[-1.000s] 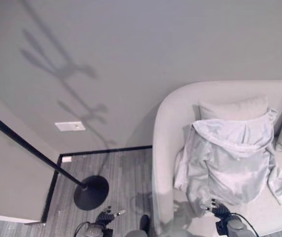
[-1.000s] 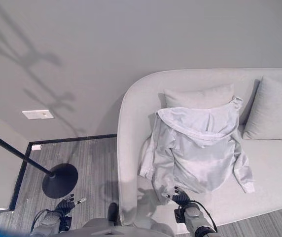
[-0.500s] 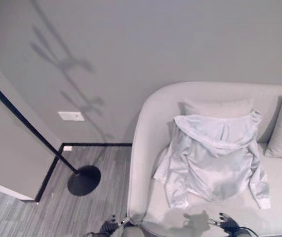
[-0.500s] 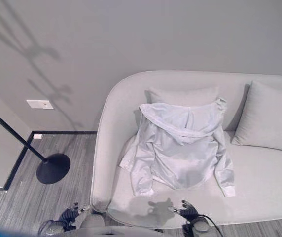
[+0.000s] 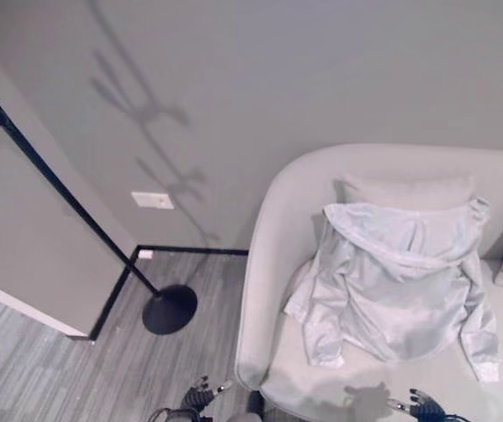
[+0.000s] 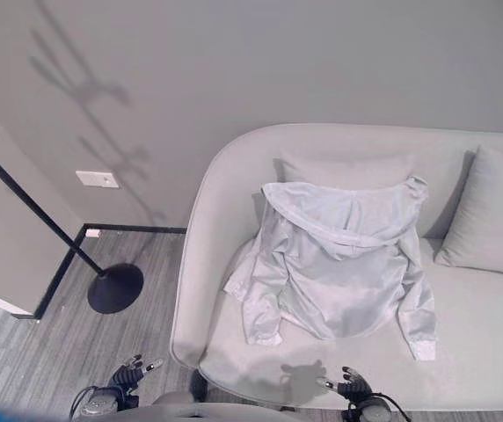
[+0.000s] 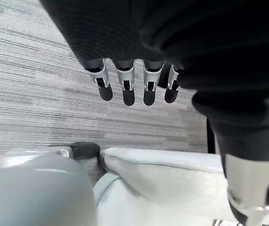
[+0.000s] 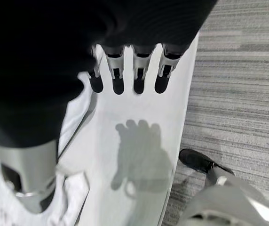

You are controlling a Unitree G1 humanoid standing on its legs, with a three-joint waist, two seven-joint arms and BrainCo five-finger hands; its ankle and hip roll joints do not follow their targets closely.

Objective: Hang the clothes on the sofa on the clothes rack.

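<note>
Light grey hooded jacket (image 6: pixel 339 264) lies spread over the sofa (image 6: pixel 498 352) seat and backrest, centre-right of frame, hood up against a cushion (image 6: pixel 344 169), second cushion (image 6: pixel 489 220) at right. Clothes rack (image 6: pixel 115 287) stands on the floor at left, black pole slanting to upper left, round base near the sofa's end. Left hand (image 6: pixel 133 369) bottom left over floor, fingers (image 7: pixel 125 89) straight, empty. Right hand (image 6: pixel 353 387) bottom centre-right above the seat's front edge, fingers (image 8: pixel 139 80) straight, holding nothing, apart from jacket.

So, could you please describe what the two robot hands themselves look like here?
Each robot hand, left and right, wears a black ribbed cover over its back and wrist. A row of silver fingers with rounded dark tips sticks out beyond it, and a thicker silver thumb sits apart from the row.
</note>
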